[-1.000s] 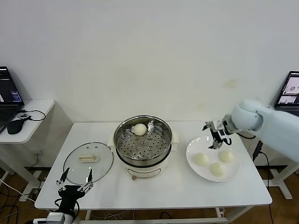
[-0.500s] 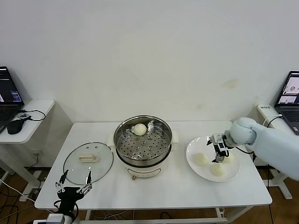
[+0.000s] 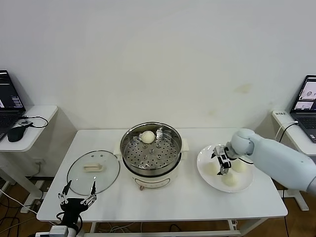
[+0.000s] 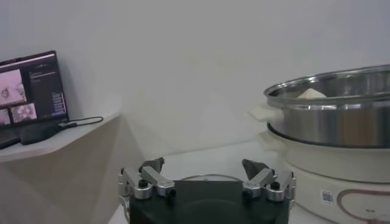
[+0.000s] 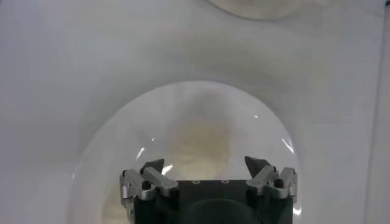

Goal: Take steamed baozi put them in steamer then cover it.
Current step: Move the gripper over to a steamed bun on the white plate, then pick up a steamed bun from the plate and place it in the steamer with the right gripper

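Observation:
The steamer point(image 3: 150, 154) stands mid-table with one baozi point(image 3: 147, 137) on its perforated tray; its steel wall point(image 4: 332, 119) fills one side of the left wrist view. Three more baozi lie on a white plate point(image 3: 203, 156): a left one point(image 3: 212, 169), a front one point(image 3: 229, 178) and a right one point(image 3: 241, 166). My right gripper point(image 3: 220, 164) hangs open just over the left baozi, which shows blurred between its jaws point(image 5: 200, 137). The cover point(image 3: 94, 170) lies flat on the table left of the steamer. My left gripper point(image 3: 78, 195) waits open at the front-left table edge.
A side table with a laptop point(image 3: 10, 96) and a mouse stands to the far left. Another laptop point(image 3: 306, 96) sits at the far right. The table's front edge runs just in front of the left gripper.
My right gripper has moved straight down to just over the left baozi. The left arm has not moved.

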Robot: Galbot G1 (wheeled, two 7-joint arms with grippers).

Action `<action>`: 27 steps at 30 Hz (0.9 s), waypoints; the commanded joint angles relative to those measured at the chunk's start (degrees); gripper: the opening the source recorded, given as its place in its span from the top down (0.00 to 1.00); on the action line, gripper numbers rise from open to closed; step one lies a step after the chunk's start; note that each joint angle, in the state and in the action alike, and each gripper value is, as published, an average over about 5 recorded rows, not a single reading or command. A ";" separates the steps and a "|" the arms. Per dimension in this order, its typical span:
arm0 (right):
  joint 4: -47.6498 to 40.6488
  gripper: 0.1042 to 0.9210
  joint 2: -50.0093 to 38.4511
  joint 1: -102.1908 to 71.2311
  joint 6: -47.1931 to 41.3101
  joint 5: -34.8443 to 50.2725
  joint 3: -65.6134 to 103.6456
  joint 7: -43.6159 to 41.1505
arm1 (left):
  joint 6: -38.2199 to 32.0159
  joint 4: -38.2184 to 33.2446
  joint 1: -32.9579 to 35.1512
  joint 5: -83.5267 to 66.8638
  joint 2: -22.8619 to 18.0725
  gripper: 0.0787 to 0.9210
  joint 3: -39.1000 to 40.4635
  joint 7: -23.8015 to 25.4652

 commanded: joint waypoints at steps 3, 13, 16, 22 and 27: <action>-3.60 0.13 3.01 -1.59 0.98 -1.64 0.92 -0.28 | -0.03 0.07 -0.09 0.00 -0.05 0.12 0.07 0.00; -4.23 0.37 3.09 -1.56 1.05 -1.91 1.45 -0.22 | -0.04 0.07 -0.17 -0.03 -0.07 0.12 0.07 0.00; -2.94 0.41 2.39 -0.53 0.83 -1.31 1.48 -0.58 | -0.02 -0.04 -0.15 -0.07 0.01 0.12 -0.02 -0.01; 2.60 0.42 -1.04 6.61 -1.12 2.95 -0.06 -1.58 | 0.01 -0.38 -0.19 -0.22 0.25 0.12 -0.12 0.03; 7.96 0.40 -4.10 16.10 -3.98 8.76 -4.06 -1.80 | 0.05 -0.71 -0.35 -0.27 0.42 0.12 0.18 0.05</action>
